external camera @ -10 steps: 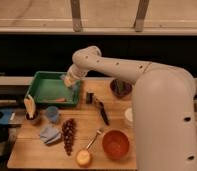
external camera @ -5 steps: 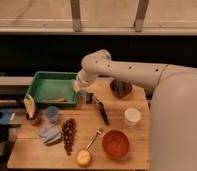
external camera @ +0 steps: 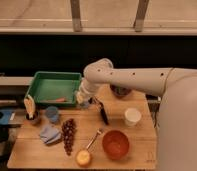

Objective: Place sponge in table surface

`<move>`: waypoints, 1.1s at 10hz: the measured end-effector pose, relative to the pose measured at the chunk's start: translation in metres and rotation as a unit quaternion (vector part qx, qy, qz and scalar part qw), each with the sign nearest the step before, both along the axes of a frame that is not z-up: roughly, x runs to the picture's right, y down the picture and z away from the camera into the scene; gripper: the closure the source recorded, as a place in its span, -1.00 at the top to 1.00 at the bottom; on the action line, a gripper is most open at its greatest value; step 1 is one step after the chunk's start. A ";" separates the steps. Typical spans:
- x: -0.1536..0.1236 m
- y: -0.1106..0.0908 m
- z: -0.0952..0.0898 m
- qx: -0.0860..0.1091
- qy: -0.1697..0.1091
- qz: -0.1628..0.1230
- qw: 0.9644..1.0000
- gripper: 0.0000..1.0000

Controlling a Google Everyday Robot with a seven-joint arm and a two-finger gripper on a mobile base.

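- The gripper (external camera: 85,99) hangs beside the green tray (external camera: 39,90) (right edge); bare table (external camera: 137,137) lies just below it.
- Grapes (external camera: 68,135), black tool (external camera: 103,113) and orange bowl (external camera: 115,144) crowd the middle.

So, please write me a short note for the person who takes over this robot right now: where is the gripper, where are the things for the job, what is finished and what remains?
Gripper: at the right edge of the green tray, low over the wooden table. A pale object at its tip may be the sponge; I cannot confirm this.
Nearby on the table: black tool, white cup, orange bowl, grapes, blue cloth.
Done: the arm is at the table beside the tray.
Left: no sponge is seen lying on the table yet, so it must be set down on a bare spot and released.
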State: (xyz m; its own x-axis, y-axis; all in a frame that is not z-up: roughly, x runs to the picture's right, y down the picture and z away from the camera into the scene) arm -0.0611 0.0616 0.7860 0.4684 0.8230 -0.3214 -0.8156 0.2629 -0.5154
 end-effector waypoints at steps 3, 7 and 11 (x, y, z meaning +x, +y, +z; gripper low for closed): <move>0.020 0.036 0.002 -0.051 0.027 0.017 0.998 -1.00; 0.027 0.063 0.017 -0.106 0.046 0.024 0.993 -0.41; 0.027 0.060 0.018 -0.122 0.043 0.019 0.991 0.34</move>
State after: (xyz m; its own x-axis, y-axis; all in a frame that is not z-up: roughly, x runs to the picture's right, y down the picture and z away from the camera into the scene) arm -0.0343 0.1214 0.8045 0.4004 0.7325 -0.5506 -0.8666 0.1074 -0.4873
